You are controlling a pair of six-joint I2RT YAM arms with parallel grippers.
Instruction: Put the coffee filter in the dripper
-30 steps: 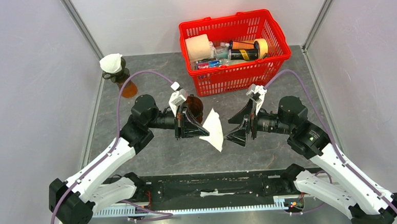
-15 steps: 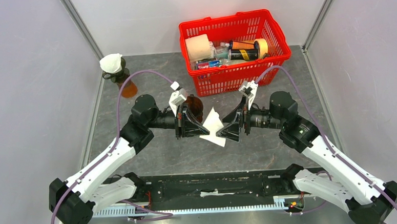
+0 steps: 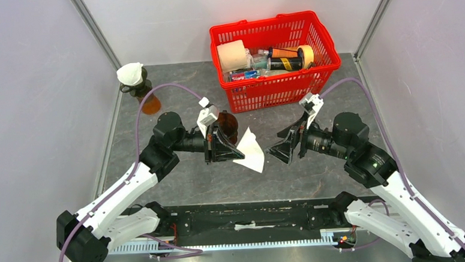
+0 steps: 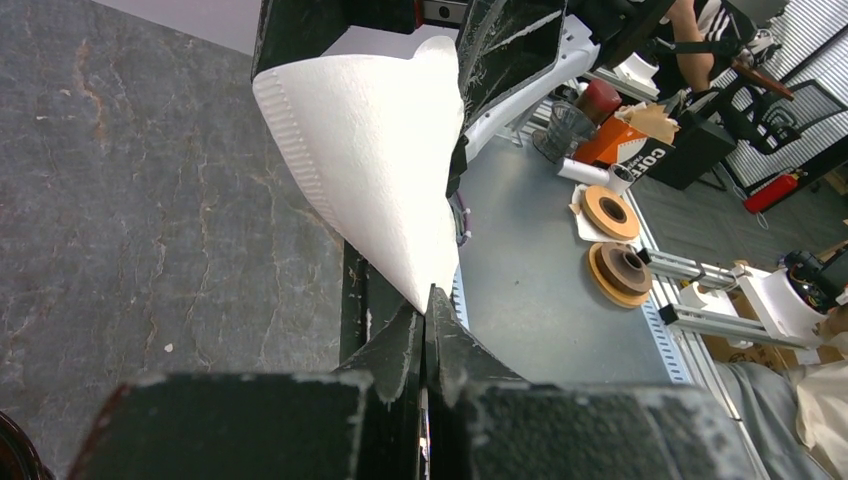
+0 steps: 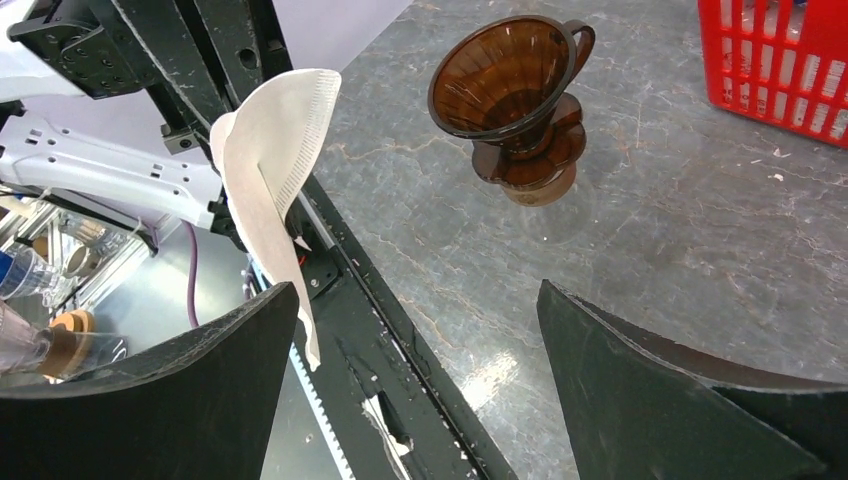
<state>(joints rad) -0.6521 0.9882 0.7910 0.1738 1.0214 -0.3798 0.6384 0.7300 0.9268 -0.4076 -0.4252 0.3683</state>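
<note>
Grey stone-look table (image 3: 317, 180), white booth walls on 3 sides.

1. Left gripper (image 4: 428, 300): jaws pinched together on the lower corner of the coffee filter (image 4: 380, 170). Filter is held in the air between the 2 arms, fanning out from the pinch, partly opened into a cone.
2. Right gripper (image 3: 277, 152): jaws wide apart, nothing in them, pointed at the filter and near it, not touching.
3. Dripper (image 5: 515, 100): brown, upright on the table, empty. From above it sits just behind the left gripper and is partly hidden by it.

Step in hand, as I judge it: filter lifted and presented, not yet placed. The next move probably calls for the right gripper to take the free edge and spread the paper, then for a carry over the dripper mouth, point down.

Obstacles: the left gripper body crowds the dripper, and thin paper may crumple or slip. The red basket (image 3: 276, 89) of assorted items stands close behind. A second white filter (image 3: 131, 73) sits on a vessel at the far left corner, well apart.
</note>
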